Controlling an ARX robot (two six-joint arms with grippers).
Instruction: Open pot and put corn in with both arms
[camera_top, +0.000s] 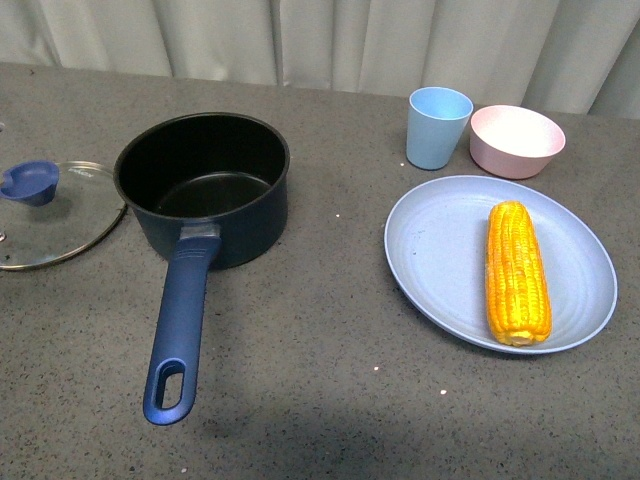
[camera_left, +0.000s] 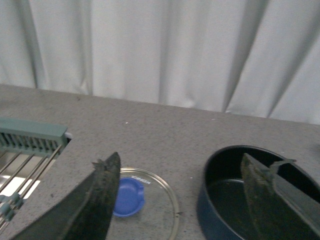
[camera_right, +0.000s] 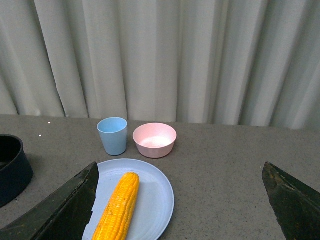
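Observation:
The dark navy pot (camera_top: 205, 190) stands open and empty on the grey table, its long blue handle (camera_top: 180, 325) pointing toward me. Its glass lid (camera_top: 55, 215) with a blue knob lies flat on the table to the pot's left. The corn (camera_top: 517, 272) lies on a light blue plate (camera_top: 440, 260) at the right. No arm shows in the front view. My left gripper (camera_left: 180, 200) is open and empty on the near side of the lid (camera_left: 150, 200) and the pot (camera_left: 235, 195). My right gripper (camera_right: 180, 200) is open and empty, with the corn (camera_right: 117, 207) by one finger.
A light blue cup (camera_top: 438, 127) and a pink bowl (camera_top: 516, 140) stand behind the plate. A metal rack (camera_left: 25, 150) sits at the table's left edge in the left wrist view. White curtains hang behind the table.

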